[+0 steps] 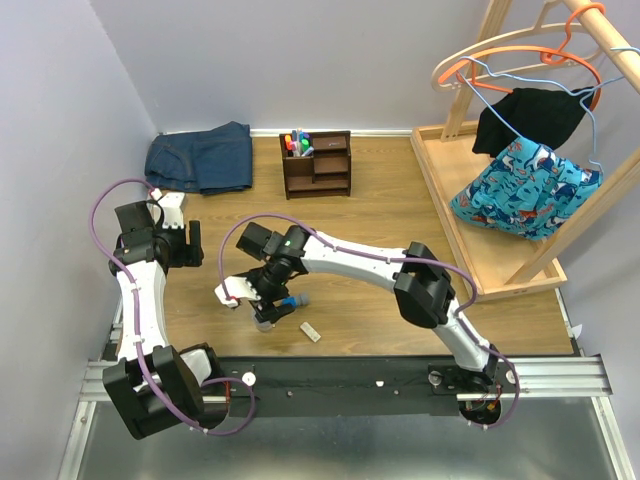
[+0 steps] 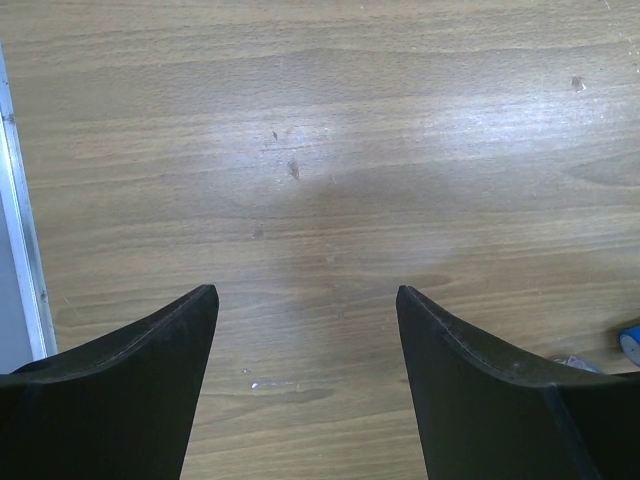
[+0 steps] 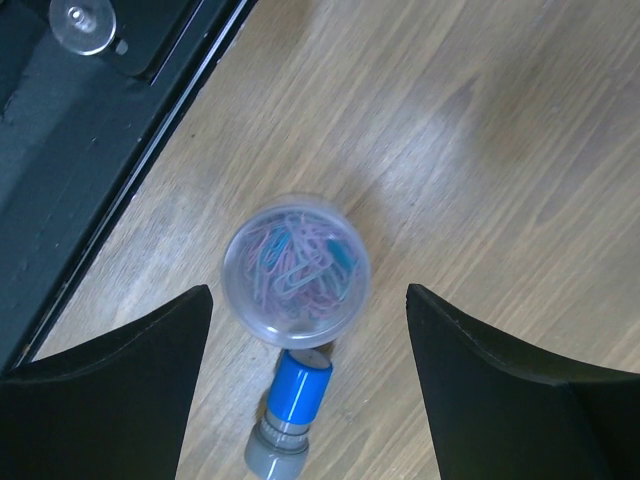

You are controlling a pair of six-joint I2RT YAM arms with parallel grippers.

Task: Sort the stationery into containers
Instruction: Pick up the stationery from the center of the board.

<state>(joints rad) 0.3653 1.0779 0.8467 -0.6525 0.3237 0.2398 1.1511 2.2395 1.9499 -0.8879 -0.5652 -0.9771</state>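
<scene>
Two | clear tub (image 3: pixel 296 262), blue cylinder (image 3: pixel 293 410) | beneath right gripper (image 3: pixel 307 290), jaws apart

One clear round tub (image 3: pixel 296 268) of paper clips, one short blue-grey cylinder (image 3: pixel 290 415), one small beige block (image 1: pixel 311 332). One dark brown organiser (image 1: pixel 318 165) at the far edge of the tabletop (image 1: pixel 390 215) holds several capped markers (image 1: pixel 297 142), too small to count. One folded denim garment (image 1: pixel 200 158).

Bare tabletop (image 3: pixel 520 150) around clear tub (image 3: pixel 296 262), blue cylinder (image 3: pixel 292 405) crowding it
</scene>
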